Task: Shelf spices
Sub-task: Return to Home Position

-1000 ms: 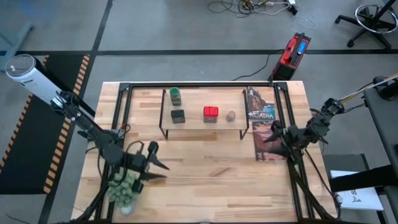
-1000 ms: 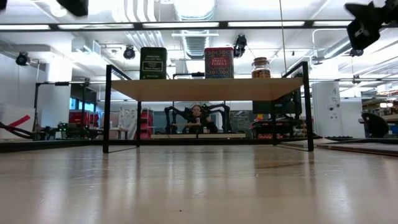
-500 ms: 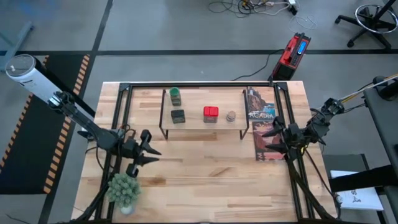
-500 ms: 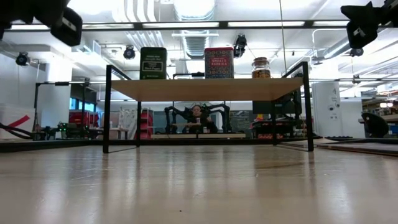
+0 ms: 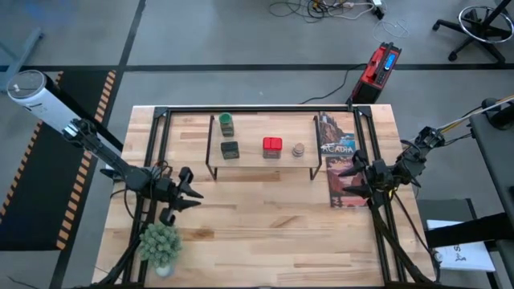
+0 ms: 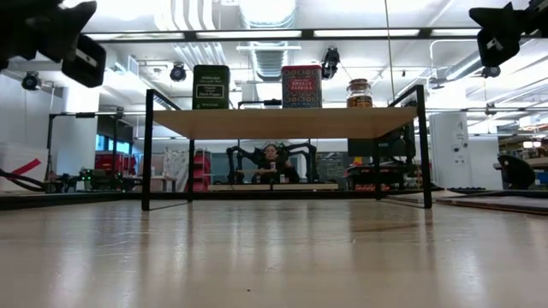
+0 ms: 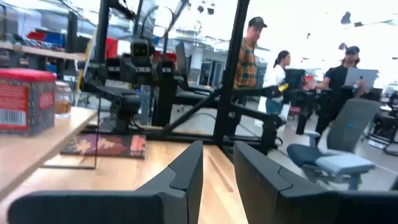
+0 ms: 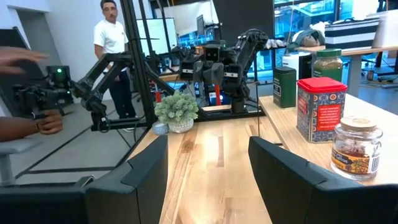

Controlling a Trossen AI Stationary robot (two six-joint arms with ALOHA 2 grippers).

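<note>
High view: green-capped jar [image 5: 226,124], dark tin [image 5: 230,150], red tin [image 5: 272,146] and tan jar [image 5: 298,150] all stand on the shelf [image 5: 261,158]. Left end effector [image 5: 193,187] hangs released and empty off the shelf's front-left corner, and right end effector [image 5: 344,180] is likewise released beside its right end. Shelving looks finished; next, both arms need folding home
</note>
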